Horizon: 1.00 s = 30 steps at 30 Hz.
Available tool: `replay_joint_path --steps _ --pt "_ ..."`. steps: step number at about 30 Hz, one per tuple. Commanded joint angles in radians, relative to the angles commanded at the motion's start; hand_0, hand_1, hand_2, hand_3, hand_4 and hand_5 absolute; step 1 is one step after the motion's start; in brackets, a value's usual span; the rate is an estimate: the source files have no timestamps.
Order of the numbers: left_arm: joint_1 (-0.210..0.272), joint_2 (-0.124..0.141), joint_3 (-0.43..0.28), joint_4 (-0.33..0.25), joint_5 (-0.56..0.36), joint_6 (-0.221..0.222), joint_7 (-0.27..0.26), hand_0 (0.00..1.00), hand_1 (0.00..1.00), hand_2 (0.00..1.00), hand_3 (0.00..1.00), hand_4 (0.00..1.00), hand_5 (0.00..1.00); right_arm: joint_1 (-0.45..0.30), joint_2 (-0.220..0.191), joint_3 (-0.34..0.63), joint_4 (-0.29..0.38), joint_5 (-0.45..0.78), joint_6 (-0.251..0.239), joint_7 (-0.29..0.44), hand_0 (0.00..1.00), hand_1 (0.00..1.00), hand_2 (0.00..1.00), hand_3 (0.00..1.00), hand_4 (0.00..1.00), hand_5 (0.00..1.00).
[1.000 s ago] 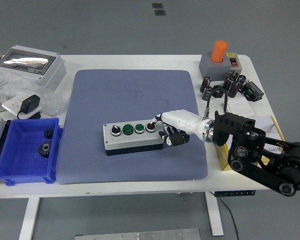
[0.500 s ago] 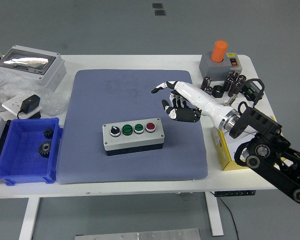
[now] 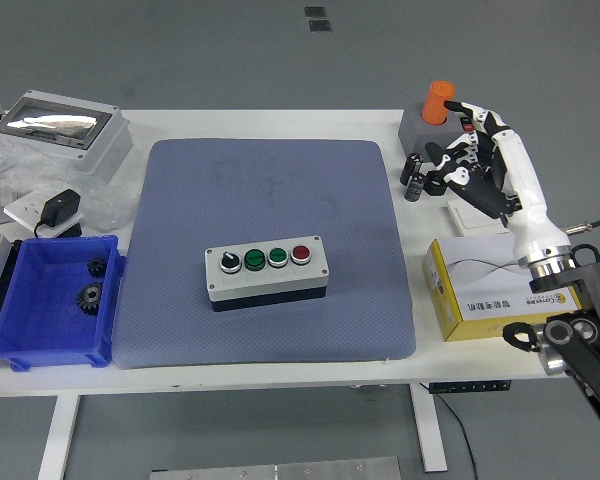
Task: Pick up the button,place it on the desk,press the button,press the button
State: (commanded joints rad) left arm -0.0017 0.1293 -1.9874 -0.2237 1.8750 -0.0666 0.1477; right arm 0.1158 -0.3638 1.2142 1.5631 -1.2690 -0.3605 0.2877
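The grey button box lies on the blue-grey mat, near its front middle. It carries a black selector knob, two green buttons and a red button in a row. My right hand is raised at the far right, over the table's right side, well away from the box. Its fingers are spread apart, and it holds nothing. My left arm is out of view.
A yellow and white carton lies right of the mat. A grey box with an orange cylinder and small black parts sit at the back right. A blue bin with gears, a charger and a grey case are at the left.
My right hand lifted off the red button end of the box and swung up and to the right, off the mat. The button box has not moved.
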Motion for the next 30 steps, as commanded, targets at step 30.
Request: replay_joint_path --steps 30 --pt "0.016 -0.005 0.042 0.006 -0.054 0.046 0.047 0.650 0.654 0.626 0.724 0.762 0.704 0.009 0.074 0.008 -0.111 0.422 0.198 0.075 0.801 0.792 0.816 0.840 0.983 0.588"
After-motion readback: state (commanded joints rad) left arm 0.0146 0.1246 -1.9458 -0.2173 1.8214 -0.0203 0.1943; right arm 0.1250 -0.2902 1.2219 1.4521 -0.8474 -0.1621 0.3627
